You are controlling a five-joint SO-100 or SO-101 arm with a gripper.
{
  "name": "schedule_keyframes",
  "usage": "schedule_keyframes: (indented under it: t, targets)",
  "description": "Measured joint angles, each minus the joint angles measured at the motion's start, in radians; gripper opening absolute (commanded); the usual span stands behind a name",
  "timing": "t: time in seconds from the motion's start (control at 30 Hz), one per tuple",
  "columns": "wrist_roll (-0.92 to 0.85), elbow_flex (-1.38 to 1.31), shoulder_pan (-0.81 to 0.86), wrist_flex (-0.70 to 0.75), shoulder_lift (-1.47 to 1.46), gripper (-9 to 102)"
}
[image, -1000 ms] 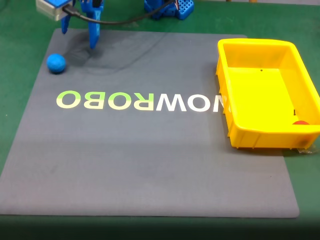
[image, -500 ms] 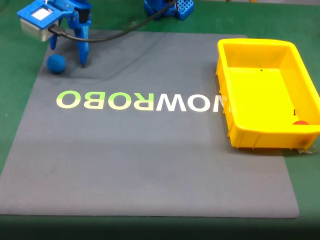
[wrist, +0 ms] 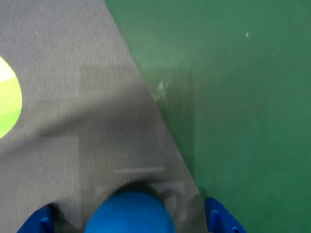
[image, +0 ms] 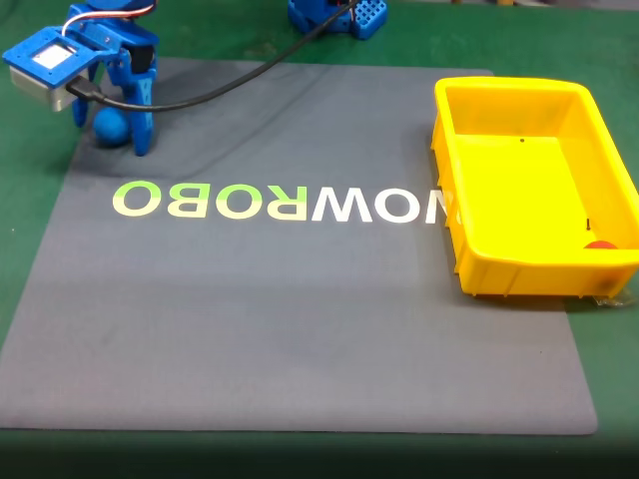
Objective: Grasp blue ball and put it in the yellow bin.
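Observation:
The blue ball (image: 108,126) rests on the far left corner of the grey mat in the fixed view. My blue gripper (image: 110,136) has come down over it and is open, one finger on each side of the ball. In the wrist view the ball (wrist: 130,213) sits at the bottom edge between the two blue fingertips (wrist: 221,221), close to the mat's border; whether they touch it I cannot tell. The yellow bin (image: 519,274) stands at the right side of the mat, far from the gripper, with a small red object (image: 600,243) in its near right corner.
A grey mat (image: 300,319) with large ROBO lettering (image: 220,200) covers a green table (wrist: 243,97). The arm's blue base (image: 334,15) stands at the far edge, and a black cable (image: 230,80) runs from it to the gripper.
The gripper has moved left and down toward the ball; its fingers, which were right of the ball, now stand on both sides of it. The ball has not moved.

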Motion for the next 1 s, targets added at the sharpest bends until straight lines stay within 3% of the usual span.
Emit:
schedule_keyframes:
  t: [0.47, 0.63, 1.0]
  targets:
    - [0.008, -0.018, -0.012, 0.074, -0.006, 26]
    - [0.009, -0.018, -0.021, 0.091, -0.005, 0]
    - [0.018, -0.018, -0.021, 0.103, 0.003, 0]
